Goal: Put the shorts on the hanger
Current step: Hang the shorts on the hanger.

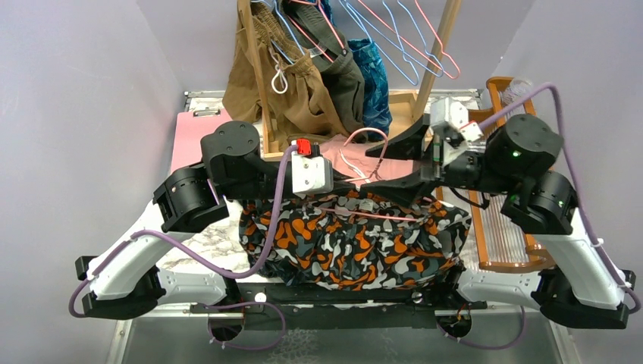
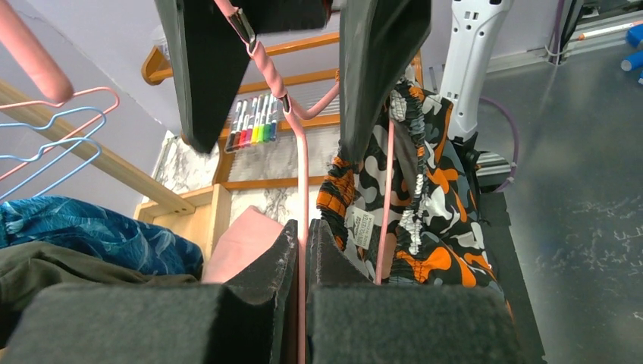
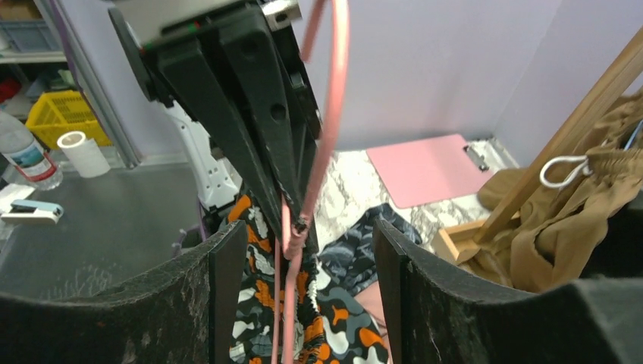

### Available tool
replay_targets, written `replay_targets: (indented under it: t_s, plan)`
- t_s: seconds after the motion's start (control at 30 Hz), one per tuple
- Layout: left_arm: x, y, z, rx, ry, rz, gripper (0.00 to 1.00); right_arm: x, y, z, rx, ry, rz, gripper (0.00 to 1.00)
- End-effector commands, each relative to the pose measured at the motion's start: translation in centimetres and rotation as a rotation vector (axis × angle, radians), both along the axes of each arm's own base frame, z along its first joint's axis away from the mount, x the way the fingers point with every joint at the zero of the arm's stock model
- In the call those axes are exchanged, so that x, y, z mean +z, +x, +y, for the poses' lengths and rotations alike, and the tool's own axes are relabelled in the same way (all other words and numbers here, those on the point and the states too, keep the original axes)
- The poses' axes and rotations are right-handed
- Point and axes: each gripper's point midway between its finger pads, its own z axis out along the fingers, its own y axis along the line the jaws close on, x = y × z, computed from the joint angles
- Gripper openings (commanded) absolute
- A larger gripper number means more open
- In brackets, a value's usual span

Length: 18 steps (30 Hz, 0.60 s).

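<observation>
— What is hard to make out here?

— Part of the thin pink wire hanger [image 2: 302, 182]. From above its curved hook, one slanting side and the long bottom bar show. The bar runs across the dark camouflage-print shorts with orange, white and grey blobs [image 1: 349, 243], but I cannot tell how the fabric sits on the bottom bar. The left gripper's fingertips are also buried behind the other arm's black fingers in that view.

— And where are the shorts?

— They are hanging from the hanger, above the near middle of the marble-patterned tabletop [image 1: 199, 241], between the two arm bases. One pink wire runs across their upper edge.

— How do the arms stand?

— Both elbows are raised and both wrists turn inward. The grippers meet nose to nose above the shorts.

— And the fingers?

— The left gripper [image 2: 303, 235] is clenched on the hanger's wire, with its pads pressed together around it. The right gripper [image 3: 307, 231] is spread wide. The twisted neck of the hanger passes through the gap between its fingers, touching neither.
</observation>
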Motion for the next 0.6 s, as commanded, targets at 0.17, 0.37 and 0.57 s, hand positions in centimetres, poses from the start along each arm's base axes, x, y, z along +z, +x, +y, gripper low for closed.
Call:
replay_targets:
  t_s: [0.17,0.37,0.57]
  plan:
    - [2.4,-0.5,1.1,-0.002,-0.079,-0.064,0.0,-2.3,0.8,-1.7,-0.096,-0.043,0.008,0.63]
    - [2.8,-0.4,2.4,0.038,-0.096,-0.091,0.0,-4.5,1.0,-4.0,-0.184,-0.084,0.045,0.57]
    - [3.2,-0.1,3.5,0.081,-0.113,-0.106,0.0,-5.5,0.7,-5.7,-0.231,-0.096,0.071,0.4]
